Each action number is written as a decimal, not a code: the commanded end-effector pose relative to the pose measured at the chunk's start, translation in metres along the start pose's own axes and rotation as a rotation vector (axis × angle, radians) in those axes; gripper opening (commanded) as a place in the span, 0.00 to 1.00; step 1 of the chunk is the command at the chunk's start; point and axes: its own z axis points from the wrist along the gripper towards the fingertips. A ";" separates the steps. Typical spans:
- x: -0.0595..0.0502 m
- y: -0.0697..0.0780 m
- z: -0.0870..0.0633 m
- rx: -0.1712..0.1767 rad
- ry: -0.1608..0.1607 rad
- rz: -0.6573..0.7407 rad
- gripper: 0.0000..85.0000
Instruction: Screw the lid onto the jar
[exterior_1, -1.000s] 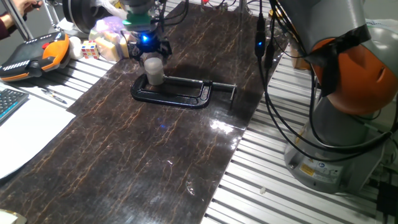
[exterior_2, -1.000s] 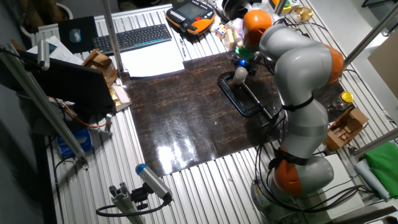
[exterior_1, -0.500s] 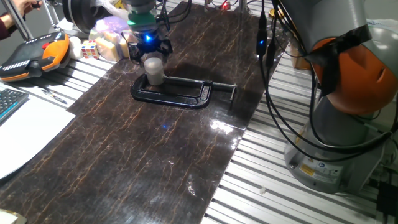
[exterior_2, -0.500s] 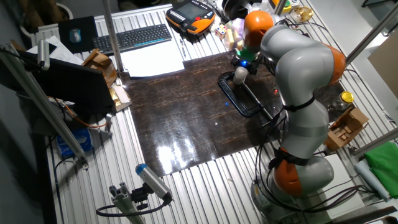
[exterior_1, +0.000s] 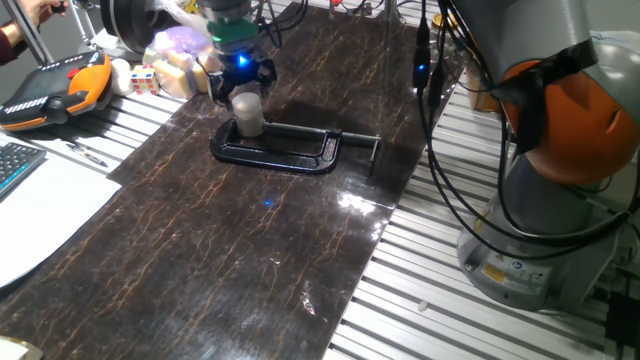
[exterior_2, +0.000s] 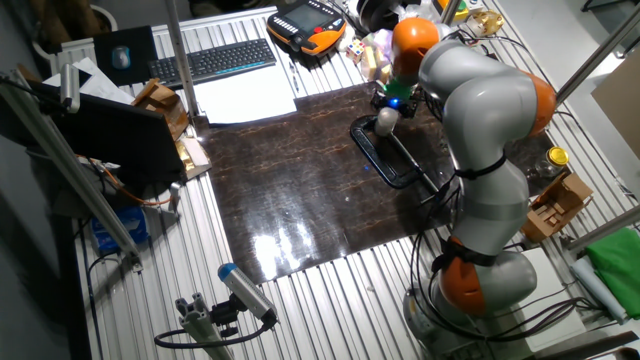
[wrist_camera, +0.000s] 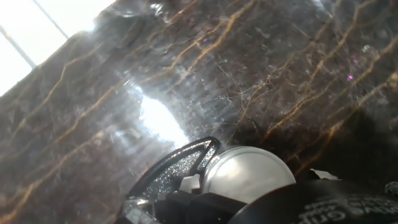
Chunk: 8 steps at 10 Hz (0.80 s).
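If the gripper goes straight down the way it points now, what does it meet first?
Most likely the lid on the jar, which stands directly under the gripper in the C-clamp. How much gap remains is unclear.

Black C-clamp (exterior_1: 285, 150) flanks jar (exterior_1: 248, 118); dark tabletop (exterior_1: 240, 250) beyond bare
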 end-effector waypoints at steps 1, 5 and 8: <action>0.001 0.000 0.000 -0.093 -0.015 -0.952 1.00; 0.001 0.002 -0.001 -0.099 -0.017 -1.011 1.00; 0.001 0.002 -0.001 -0.103 -0.013 -1.032 1.00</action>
